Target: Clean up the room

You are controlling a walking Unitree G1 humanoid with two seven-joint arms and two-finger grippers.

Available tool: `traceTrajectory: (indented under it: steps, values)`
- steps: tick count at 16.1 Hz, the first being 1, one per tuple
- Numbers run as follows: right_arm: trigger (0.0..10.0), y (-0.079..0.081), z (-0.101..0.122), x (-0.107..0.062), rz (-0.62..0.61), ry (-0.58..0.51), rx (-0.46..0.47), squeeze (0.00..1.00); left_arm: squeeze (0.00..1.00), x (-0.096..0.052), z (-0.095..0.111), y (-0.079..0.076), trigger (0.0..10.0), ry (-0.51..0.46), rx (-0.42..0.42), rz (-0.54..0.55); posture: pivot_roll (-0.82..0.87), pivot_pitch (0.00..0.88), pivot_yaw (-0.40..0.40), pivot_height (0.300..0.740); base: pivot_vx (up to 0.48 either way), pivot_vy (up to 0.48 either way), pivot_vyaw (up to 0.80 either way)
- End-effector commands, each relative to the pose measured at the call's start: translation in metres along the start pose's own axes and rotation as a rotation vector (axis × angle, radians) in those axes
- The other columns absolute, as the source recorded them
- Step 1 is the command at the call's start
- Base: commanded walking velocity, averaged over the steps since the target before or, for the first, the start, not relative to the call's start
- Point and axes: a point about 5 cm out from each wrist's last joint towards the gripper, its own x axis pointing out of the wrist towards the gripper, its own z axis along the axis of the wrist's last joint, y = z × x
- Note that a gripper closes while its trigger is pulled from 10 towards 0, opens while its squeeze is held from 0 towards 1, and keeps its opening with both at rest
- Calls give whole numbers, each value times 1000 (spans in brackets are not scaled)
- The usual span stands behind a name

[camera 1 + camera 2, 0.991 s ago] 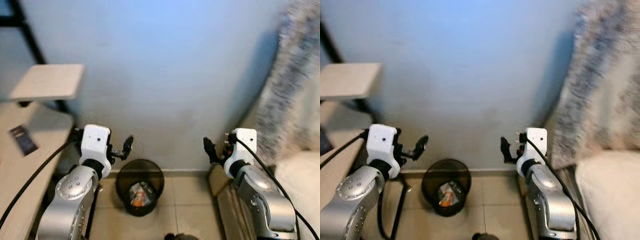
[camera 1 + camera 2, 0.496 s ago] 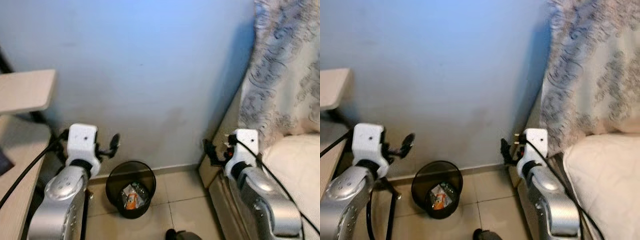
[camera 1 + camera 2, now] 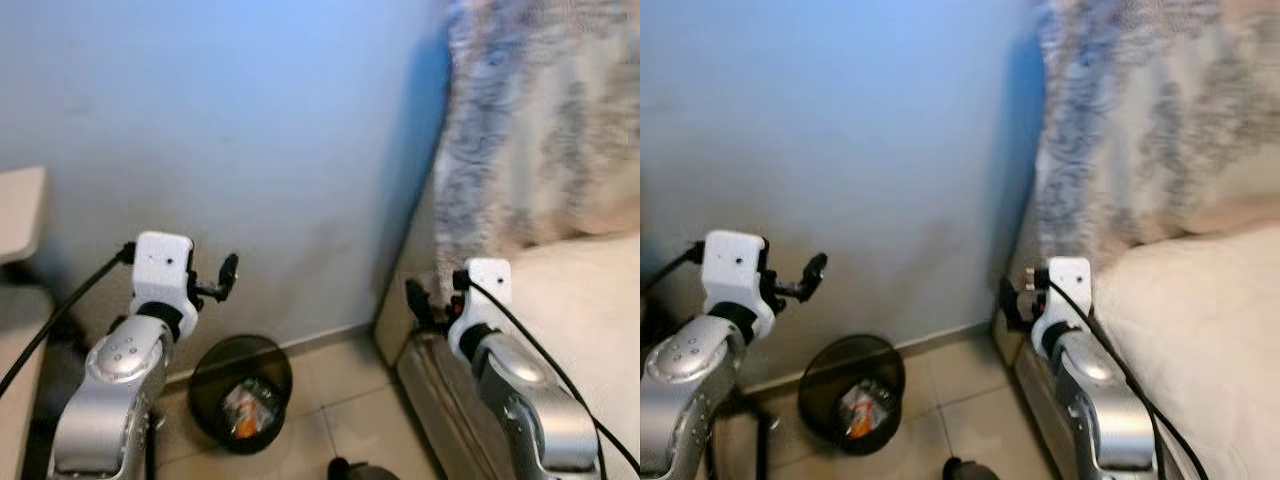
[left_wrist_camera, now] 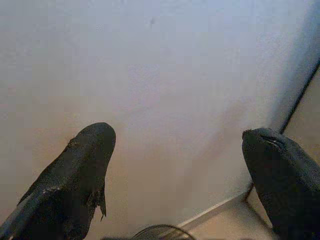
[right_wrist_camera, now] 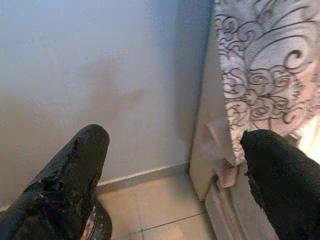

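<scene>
A pale blue wall (image 3: 250, 130) fills the far side of the scene, meeting a beige tiled floor (image 3: 340, 400) at a light skirting. In the left eye view, a black mesh waste bin (image 3: 241, 391) stands on the tiles near the wall, between the two arms, with crumpled litter (image 3: 240, 410) lying inside it. To the right hangs a patterned curtain (image 3: 540, 120), and below it a cream-coloured bed (image 3: 590, 300) runs along the right side. A pale shelf edge (image 3: 18, 215) shows at far left. The left gripper (image 3: 222, 279) is raised in front of the wall, above and left of the bin; the right gripper (image 3: 418, 303) is raised near the corner where the wall meets the bed.

The right eye view gives the same layout, with the bin low and left of centre and the bed filling the lower right.

In the left wrist view, the two black fingers (image 4: 80, 180) stand spread wide apart with nothing between them, pointing at the wall; the bin's rim (image 4: 160, 231) shows just past them.

In the right wrist view, the fingers (image 5: 70, 185) are likewise spread and empty, facing the wall corner, the lace-patterned curtain and the floor tiles.
</scene>
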Motion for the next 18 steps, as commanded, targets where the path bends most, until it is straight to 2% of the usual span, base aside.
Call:
traceTrajectory:
  steps: [1,3,5,8,11,15,18]
  values:
    - [10000,3,4,2,-6,-24,-19,0,0,1,-1,2,10000,12,-18,-7,-50,0,0,740,0,0,-800]
    - [10000,4,5,1,-14,-34,2,0,0,-1,-7,2,10000,44,-20,19,-45,0,1,740,0,0,-800]
    - [10000,0,-3,-3,-36,-25,7,0,0,-7,-10,-1,10000,41,69,11,-34,0,12,740,0,0,-800]
    - [10000,-8,-15,-11,-41,0,-19,0,0,-14,-11,-4,10000,49,60,-2,-37,0,31,740,0,0,-800]
    - [10000,-17,-11,-14,-49,-2,-17,0,0,-17,-14,2,10000,55,67,24,-16,0,15,740,0,0,-800]
    - [10000,-14,-6,-10,-47,-14,-18,0,0,-10,-8,3,10000,16,35,60,13,0,-20,740,0,0,-800]
    - [10000,-10,-5,-5,-49,-16,-26,0,0,-5,-3,3,10000,-7,60,44,-14,0,-10,740,0,0,-800]
